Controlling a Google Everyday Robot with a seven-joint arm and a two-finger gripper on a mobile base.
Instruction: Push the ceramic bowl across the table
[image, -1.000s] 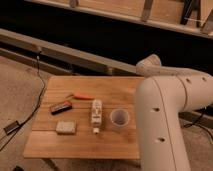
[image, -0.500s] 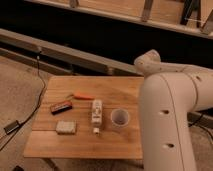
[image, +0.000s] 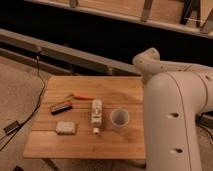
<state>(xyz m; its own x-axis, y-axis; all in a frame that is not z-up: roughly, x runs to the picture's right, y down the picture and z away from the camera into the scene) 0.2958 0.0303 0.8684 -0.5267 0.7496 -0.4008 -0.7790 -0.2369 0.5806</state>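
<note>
The light-brown plank table (image: 75, 145) stands in the middle of the camera view. No dark maroon ceramic bowl shows on it; it is hidden or out of view. My big white arm (image: 175, 115) fills the right side and covers the table's right edge. My gripper is not in view; it lies somewhere behind or beyond the arm. A whitish translucent cup (image: 119, 118) stands on the table just left of the arm.
On the table lie a white bottle (image: 96, 113), an orange object (image: 81, 95), a dark bar (image: 61, 106) and a pale block (image: 66, 128). A black cable (image: 30, 115) runs on the floor at left. A dark wall with rails stands behind.
The arm's upper joint has shifted slightly up and to the left. The things on the table have not moved.
</note>
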